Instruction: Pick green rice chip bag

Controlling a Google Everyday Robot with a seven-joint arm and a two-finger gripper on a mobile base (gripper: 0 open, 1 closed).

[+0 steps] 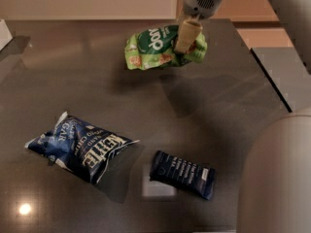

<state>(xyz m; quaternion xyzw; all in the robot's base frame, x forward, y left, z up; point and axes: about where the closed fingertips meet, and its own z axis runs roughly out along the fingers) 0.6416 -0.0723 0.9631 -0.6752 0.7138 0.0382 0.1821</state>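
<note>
The green rice chip bag (155,47) is light green with a dark green round logo and white lettering. It hangs in the air above the dark table (218,101), tilted, near the top middle of the view. My gripper (187,39) comes down from the top and is shut on the bag's right part. One tan finger (187,34) shows in front of the bag; the other is hidden behind it. The bag's shadow lies on the table below it.
A larger dark blue chip bag (80,147) lies at the front left. A small navy bar wrapper (182,174) lies at the front middle. My arm's pale body (277,178) fills the lower right. The table's right edge runs diagonally at the right.
</note>
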